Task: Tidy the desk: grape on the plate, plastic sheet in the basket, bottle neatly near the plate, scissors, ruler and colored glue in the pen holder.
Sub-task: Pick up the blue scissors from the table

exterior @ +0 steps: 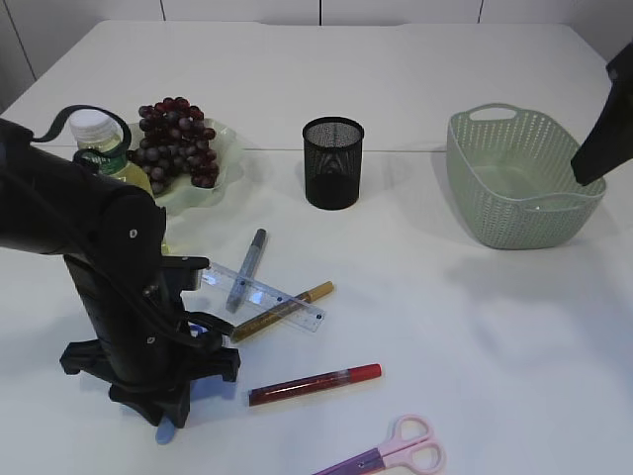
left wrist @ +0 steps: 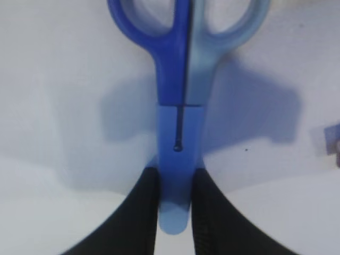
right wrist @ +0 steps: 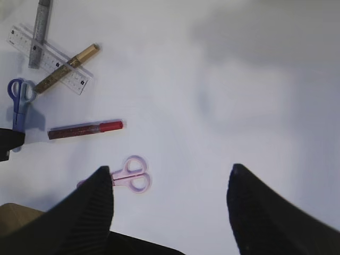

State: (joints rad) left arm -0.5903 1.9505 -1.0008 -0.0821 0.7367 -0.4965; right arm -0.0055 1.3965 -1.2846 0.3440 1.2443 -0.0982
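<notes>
The left gripper (left wrist: 175, 212) was down at the tabletop (exterior: 495, 327) near its front-left corner, its fingers (left wrist: 135, 212) closed on the sheathed blade end of the blue scissors (left wrist: 180, 69), which lay flat. The right gripper (right wrist: 170, 207) hovered over the right side with fingers (right wrist: 90, 207) wide apart and empty. Grapes (exterior: 176, 139) sat on the plate (exterior: 223, 163) toward the back-left corner, the bottle (exterior: 99, 143) just beside it. The mesh pen holder (exterior: 332, 161) stood mid-tabletop, the basket (exterior: 519, 178) near the right edge. Ruler (exterior: 267, 295), gold glue pen (exterior: 287, 310) and grey glue pen (exterior: 247, 267) lay left of centre, red glue pen (exterior: 315, 384) and pink scissors (exterior: 396, 453) toward the front edge.
</notes>
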